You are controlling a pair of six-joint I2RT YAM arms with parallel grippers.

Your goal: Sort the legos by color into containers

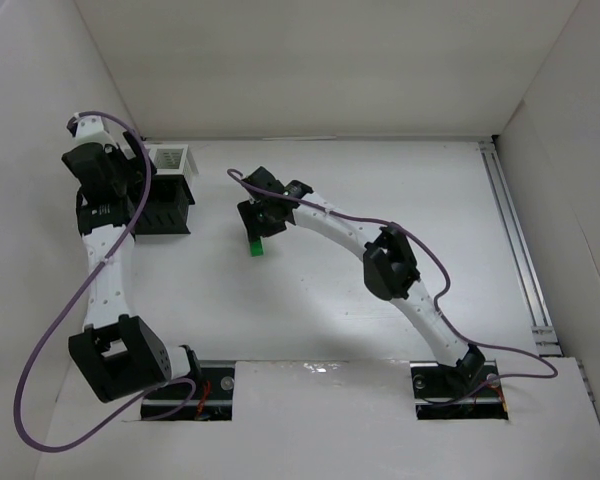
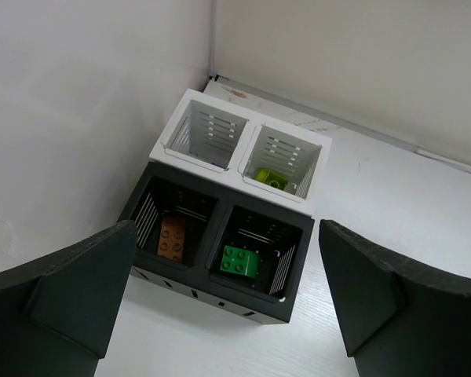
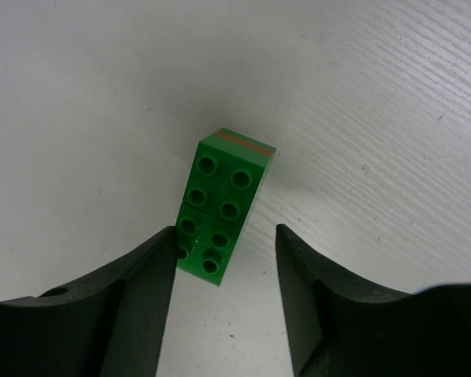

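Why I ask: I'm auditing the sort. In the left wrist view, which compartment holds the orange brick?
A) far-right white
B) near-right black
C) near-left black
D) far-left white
C: the orange brick lies in the near-left black compartment of the rack, next to the one holding the green brick.

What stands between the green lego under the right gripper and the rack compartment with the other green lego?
Nothing visible lies on the table between the green lego and the rack. But the left gripper hangs open above the rack, so it may block a drop.
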